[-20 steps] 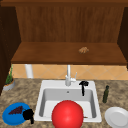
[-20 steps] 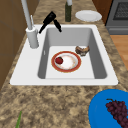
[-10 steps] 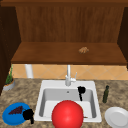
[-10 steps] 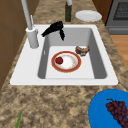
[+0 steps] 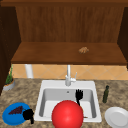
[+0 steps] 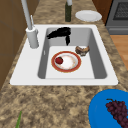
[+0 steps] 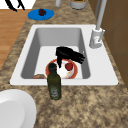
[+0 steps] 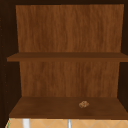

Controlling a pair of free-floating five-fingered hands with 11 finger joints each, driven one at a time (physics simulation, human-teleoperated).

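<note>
Front view: right hand (image 5: 79,95) over the sink (image 5: 90,85), fingers straight and spread; left hand (image 5: 28,115) beside the blue plate (image 5: 10,116). Left side view: right hand (image 6: 60,33) holds nothing above the red-rimmed plate (image 6: 66,61) in the basin.

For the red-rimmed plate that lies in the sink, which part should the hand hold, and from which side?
Probably the raised rim of the red-rimmed plate, from above. It lies flat on the sink floor, walls close around. The right hand hovers over the basin, fingers straight.
</note>
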